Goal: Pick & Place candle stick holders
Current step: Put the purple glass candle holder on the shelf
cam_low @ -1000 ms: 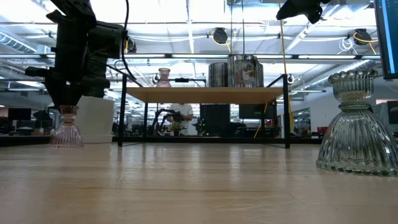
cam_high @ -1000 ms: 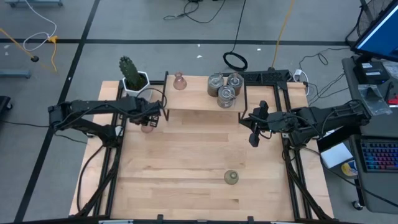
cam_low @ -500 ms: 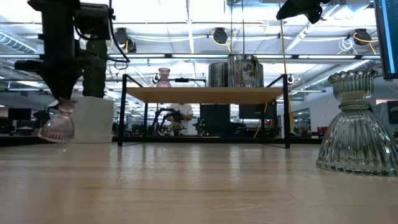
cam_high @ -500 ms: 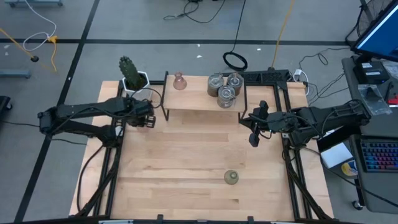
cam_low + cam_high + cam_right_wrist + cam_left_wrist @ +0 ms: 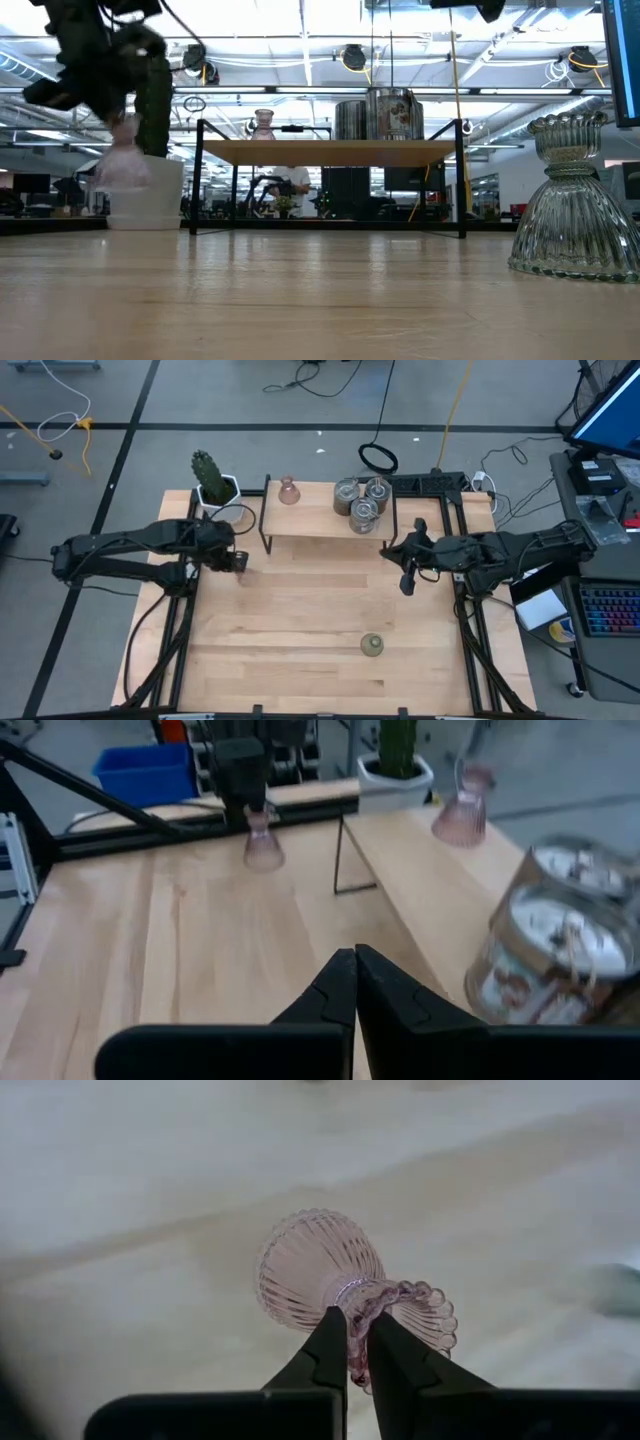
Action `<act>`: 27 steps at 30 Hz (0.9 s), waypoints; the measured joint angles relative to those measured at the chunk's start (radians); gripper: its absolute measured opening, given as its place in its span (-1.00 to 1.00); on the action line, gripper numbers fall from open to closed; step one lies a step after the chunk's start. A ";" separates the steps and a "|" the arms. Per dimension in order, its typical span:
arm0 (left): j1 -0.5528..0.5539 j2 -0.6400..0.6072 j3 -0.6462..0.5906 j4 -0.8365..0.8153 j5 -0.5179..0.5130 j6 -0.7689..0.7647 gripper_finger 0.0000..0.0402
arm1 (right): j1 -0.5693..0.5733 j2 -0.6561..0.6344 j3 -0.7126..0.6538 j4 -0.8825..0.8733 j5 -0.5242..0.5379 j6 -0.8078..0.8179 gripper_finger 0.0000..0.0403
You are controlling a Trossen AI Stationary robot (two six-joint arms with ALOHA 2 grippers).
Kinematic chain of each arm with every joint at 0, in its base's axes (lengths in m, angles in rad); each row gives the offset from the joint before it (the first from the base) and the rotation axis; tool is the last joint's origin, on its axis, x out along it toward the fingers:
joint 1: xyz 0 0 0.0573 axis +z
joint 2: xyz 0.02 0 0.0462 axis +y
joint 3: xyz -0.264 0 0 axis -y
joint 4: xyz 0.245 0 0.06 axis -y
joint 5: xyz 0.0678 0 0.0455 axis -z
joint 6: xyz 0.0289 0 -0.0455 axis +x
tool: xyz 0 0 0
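A pinkish glass candle stick holder [image 5: 316, 1267] hangs in the air at the table's left, with my left gripper [image 5: 236, 560] shut on it; it also shows blurred in the low view [image 5: 122, 162] and in the right wrist view [image 5: 262, 842]. A second pink holder [image 5: 288, 491] and three silvery cylinders [image 5: 362, 503] stand on the raised shelf [image 5: 320, 530]. An olive-green holder [image 5: 372, 645] stands on its base near the table's front. My right gripper [image 5: 405, 582] hovers shut and empty at the right. My left gripper pinches the holder's scalloped top rim [image 5: 420, 1308], just above its narrow neck, between its two fingers [image 5: 332, 1342]. The fingers come from above, slanting down. The holder hangs below them, tilted, its flared base [image 5: 300, 1260] clear of the table.
A cactus in a white pot [image 5: 212, 482] stands at the far left corner, close behind my left arm. The shelf's thin black legs [image 5: 266, 542] stand just right of the held holder. Bare wood [image 5: 310, 610] spreads over the table's middle.
My left gripper has risen, tipping as it went. The pink holder, which stood on the table a second ago, is now lifted clear and hangs tilted below the fingers.
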 joint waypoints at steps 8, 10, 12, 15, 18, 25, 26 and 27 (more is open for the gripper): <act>-0.074 -0.069 0.000 0.423 0.078 -0.068 -0.92 | 0.000 0.005 0.000 0.112 0.000 -0.161 -1.00; -0.089 -0.066 0.001 0.543 0.079 -0.071 -0.92 | 0.000 0.015 0.000 0.125 0.000 -0.196 -1.00; -0.097 -0.052 0.002 0.659 0.069 -0.073 -0.92 | -0.003 0.029 0.000 0.133 0.000 -0.233 -1.00; -0.102 -0.022 0.002 0.777 0.033 -0.065 -0.92 | -0.017 0.065 0.000 0.159 -0.001 -0.290 -1.00; -0.100 0.014 0.008 0.854 0.024 -0.056 -0.92 | -0.043 0.105 -0.001 0.186 -0.001 -0.338 -0.99; -0.099 0.152 0.154 0.813 0.024 0.041 -0.92 | -0.122 0.181 0.038 0.269 -0.090 -0.435 -0.75; -0.099 0.171 0.185 0.794 0.024 0.063 -0.92 | -0.132 0.190 0.049 0.272 -0.109 -0.442 -0.69; -0.096 0.192 0.215 0.766 0.025 0.083 -0.92 | -0.140 0.201 0.060 0.271 -0.124 -0.444 -0.64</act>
